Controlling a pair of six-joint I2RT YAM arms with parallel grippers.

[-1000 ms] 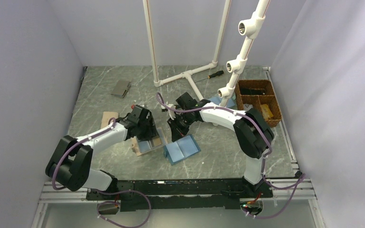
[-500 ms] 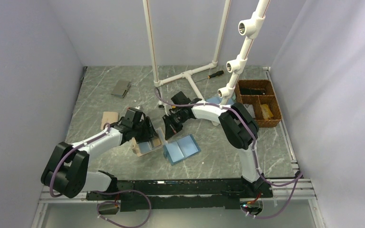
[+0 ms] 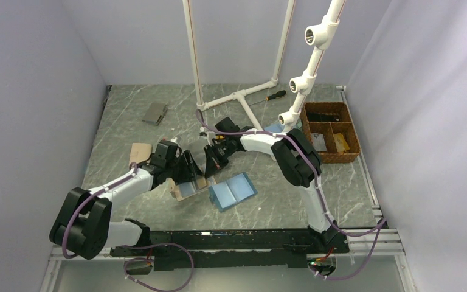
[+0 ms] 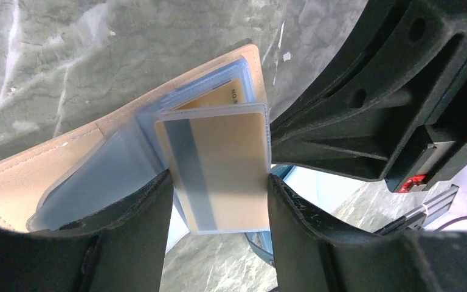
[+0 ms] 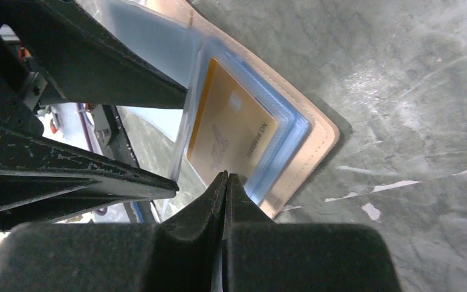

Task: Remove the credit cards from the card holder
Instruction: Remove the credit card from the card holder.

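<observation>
The card holder (image 3: 188, 187) lies open on the table, tan outside (image 4: 12, 182), with clear sleeves fanned out. My left gripper (image 3: 187, 173) is over it; in the left wrist view its jaws (image 4: 219, 180) are open on either side of a sleeve holding a gold credit card with a grey stripe (image 4: 231, 164). A second gold card (image 4: 219, 97) sits in a sleeve behind. My right gripper (image 3: 211, 163) is at the holder's right end. Its jaws (image 5: 226, 177) are pressed together on the lower edge of a gold card (image 5: 231, 128), above the tan cover (image 5: 316, 140).
An all light-blue bifold (image 3: 232, 190) lies open just right of the card holder. A small grey wallet (image 3: 155, 113) and a tan piece (image 3: 138, 151) lie at the left. A white pipe frame (image 3: 237, 97), a screwdriver (image 3: 275, 95) and a wicker basket (image 3: 331, 131) stand behind and right.
My right gripper has moved left to the card holder's right end. My left gripper has shifted slightly left and lower over the holder.
</observation>
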